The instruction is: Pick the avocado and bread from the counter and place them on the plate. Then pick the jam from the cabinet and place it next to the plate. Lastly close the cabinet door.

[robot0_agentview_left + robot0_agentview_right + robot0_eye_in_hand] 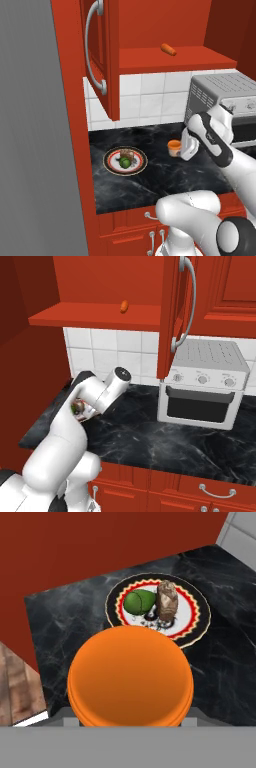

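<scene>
Between the pincer (pixel 181 148) tips, jam (pixel 174 147), plate (pixel 111 155) well apart

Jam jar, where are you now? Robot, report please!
Claw shut on jam, low over counter. Avocado and bread on plate. Cabinet door open. Path clear.

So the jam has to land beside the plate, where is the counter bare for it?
The counter lies bare between the plate and the jam in the gripper, also in front of the plate toward the drawers. Crowded: the toaster oven stands right of the jam.
</scene>
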